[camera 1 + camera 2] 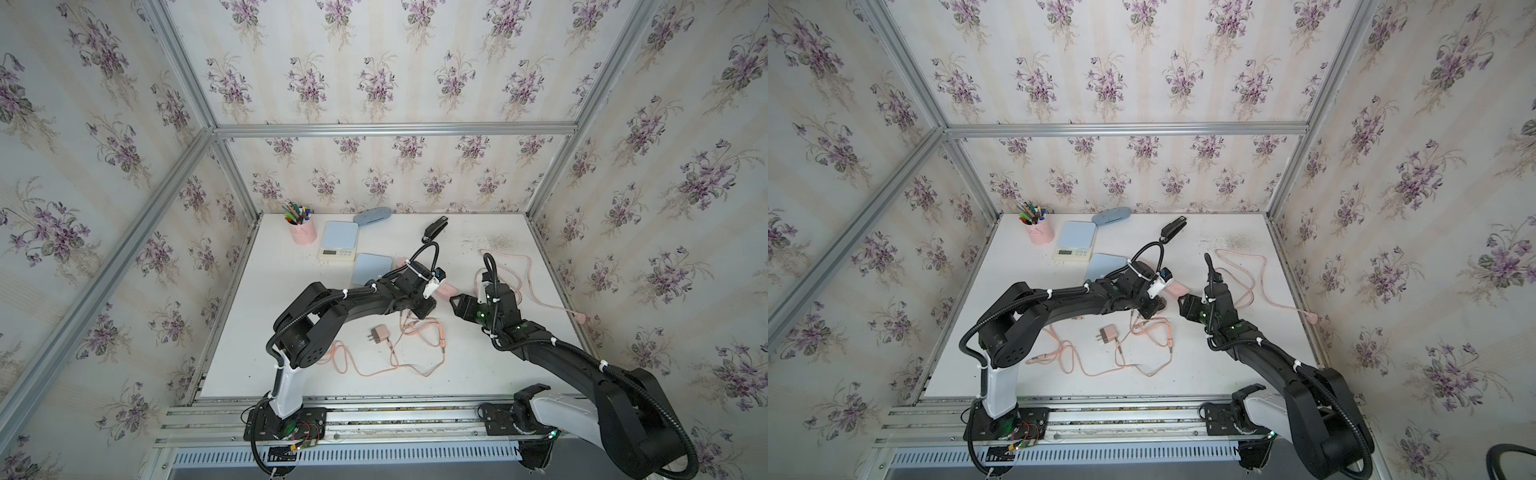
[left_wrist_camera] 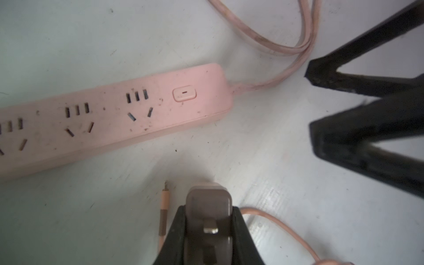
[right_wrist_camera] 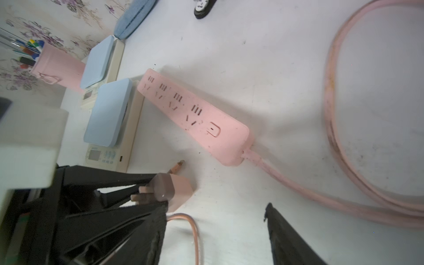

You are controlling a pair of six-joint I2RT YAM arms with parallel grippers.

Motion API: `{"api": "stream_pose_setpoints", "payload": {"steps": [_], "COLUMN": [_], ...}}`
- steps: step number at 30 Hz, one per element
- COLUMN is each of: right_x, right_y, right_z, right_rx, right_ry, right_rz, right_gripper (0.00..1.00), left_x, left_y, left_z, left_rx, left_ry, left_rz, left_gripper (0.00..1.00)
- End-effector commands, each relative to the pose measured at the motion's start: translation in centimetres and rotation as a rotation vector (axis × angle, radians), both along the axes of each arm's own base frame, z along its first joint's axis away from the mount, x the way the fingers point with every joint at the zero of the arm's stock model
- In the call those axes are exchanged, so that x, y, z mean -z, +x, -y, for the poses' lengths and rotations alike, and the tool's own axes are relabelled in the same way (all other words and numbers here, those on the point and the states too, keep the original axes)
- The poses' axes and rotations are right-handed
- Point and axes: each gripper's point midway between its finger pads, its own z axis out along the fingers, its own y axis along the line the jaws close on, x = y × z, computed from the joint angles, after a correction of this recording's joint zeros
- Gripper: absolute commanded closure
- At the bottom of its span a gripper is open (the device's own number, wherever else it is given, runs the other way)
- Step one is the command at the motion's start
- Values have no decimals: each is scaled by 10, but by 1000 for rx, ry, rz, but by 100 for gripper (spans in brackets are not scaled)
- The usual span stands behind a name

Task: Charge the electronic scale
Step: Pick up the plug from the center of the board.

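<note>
Here, your left gripper [image 2: 207, 210] clamps the charger [image 2: 207, 198] beside the power strip [image 2: 110, 117]; the right gripper [image 2: 309, 101] stands wide, empty. The nearer scale [image 1: 371, 267] lies toward the table's [image 1: 478, 365] back edge. A snagging cable [image 2: 275, 215] could twist the charger loose.

In both top views my left arm [image 1: 361, 303] covered most of the power strip [image 1: 448, 289]; only pink ends peeked out at the wrist's 10 and 4 o'clock. The charger [image 2: 207, 202] clamped in my left gripper [image 2: 208, 209] was hidden there too. On the far scale [image 1: 338, 241], the display digits were too small to read.
</note>
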Motion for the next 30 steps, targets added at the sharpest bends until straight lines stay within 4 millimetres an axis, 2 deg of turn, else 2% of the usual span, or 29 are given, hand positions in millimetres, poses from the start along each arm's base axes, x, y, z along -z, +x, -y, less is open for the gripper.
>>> {"api": "stream_pose_setpoints", "payload": {"steps": [1,4,6,11,15,18,24,30], "right_x": [-26,-55,-80,-158,-196,-210,-213,-226], "right_y": [4,8,7,-14,-25,-27,-17,-14], "right_z": [-10,-15,-22,-52,-60,-64,-74,-89], "right_rx": [-72,-104,-152,-363,-458,-505,-513,-552], "right_ry": [38,121,234,578,710,725,716,768], "right_rz": [68,128,184,359,429,462,451,455], "right_gripper": [30,29,27,15,14,14,15,23], "left_x": [-32,-72,-99,-173,-218,-237,-270,-270], "left_y": [-5,5,14,29,38,36,35,31], "left_z": [1,-10,-21,-45,-61,-60,-58,-53], "left_rx": [36,9,-17,-18,-21,8,54,72], "left_ry": [-73,-194,-285,-604,-836,-931,-1129,-1150], "left_rz": [-35,-72,-105,-200,-240,-278,-356,-392], "left_gripper": [92,92,92,91,91,91,91,91]}}
